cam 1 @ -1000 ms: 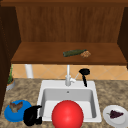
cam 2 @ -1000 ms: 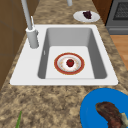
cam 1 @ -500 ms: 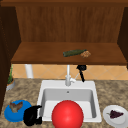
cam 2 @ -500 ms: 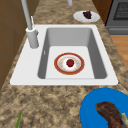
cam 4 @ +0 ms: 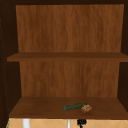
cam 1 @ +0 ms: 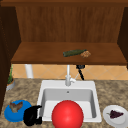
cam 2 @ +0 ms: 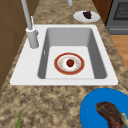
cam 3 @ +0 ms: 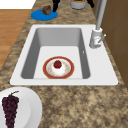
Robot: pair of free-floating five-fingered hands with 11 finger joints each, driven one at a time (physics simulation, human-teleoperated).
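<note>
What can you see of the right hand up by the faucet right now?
The right hand is black and hangs just under the front edge of the wooden shelf, behind and right of the faucet. A thin dark part slants down from it toward the counter. It holds nothing; the green cucumber lies on the shelf above it.

The left hand (cam 1: 32,116) hangs low at the front left, fingers curled. The right hand (cam 1: 80,67) hovers high, farther back.
</note>
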